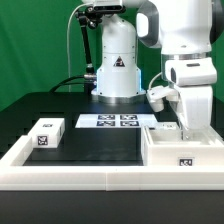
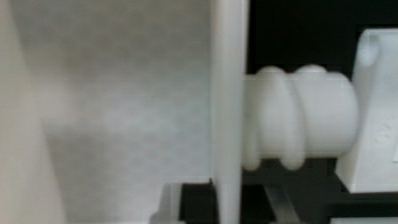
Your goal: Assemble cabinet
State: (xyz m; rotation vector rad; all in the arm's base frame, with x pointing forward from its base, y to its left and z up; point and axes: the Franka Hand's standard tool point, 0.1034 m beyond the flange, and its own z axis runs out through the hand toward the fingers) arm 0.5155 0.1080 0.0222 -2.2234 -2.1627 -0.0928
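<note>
The cabinet body [image 1: 180, 150] was seen at the exterior view's right, near the front, behind the border rail [image 1: 90, 170]. The gripper [image 1: 191, 126] was held low over it; it was clenched on the body's wall. A smaller cabinet block [image 1: 47, 133] was placed well apart at the left, with the marker board [image 1: 108, 121] between them.

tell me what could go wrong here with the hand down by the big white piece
The hand is down right by the large cabinet piece; a sideways move could shove or tip it. The wrist view shows the fingers on either side of the piece's wall, so the hand seems to grip it; a lift might slip.
</note>
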